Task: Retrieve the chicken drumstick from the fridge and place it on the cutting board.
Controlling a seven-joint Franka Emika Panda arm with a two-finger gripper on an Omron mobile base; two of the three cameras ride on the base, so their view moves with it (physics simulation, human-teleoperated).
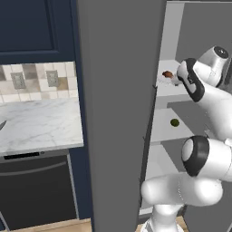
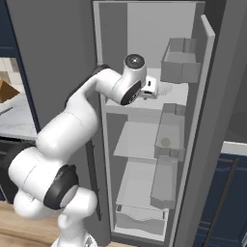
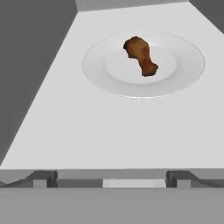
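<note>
The fridge (image 2: 144,29) stands open, its door with clear bins swung out on the right of the pale shelves, away from the marble counter (image 1: 41,122). My arm reaches into the upper part of the cabinet, the hand level with the top shelf (image 3: 109,131). On that shelf sits a white round plate (image 3: 183,74), and the chicken drumstick (image 3: 141,55) lies on it, near the plate's middle, thick end away from me and narrow end angled toward me. A small green ball (image 1: 174,122) rests on the shelf below and is no concern of the task. My gripper (image 3: 111,179) hangs short of the plate, fingertips (image 3: 43,178) set well apart and holding nothing. I judge the step in hand to be the approach to the pick; nothing is retrieved yet, and the cutting board lies outside these views. The next move calls for advancing over the plate rim, lowering to straddle the drumstick across its narrow shaft, then closing without dragging the plate.
</note>
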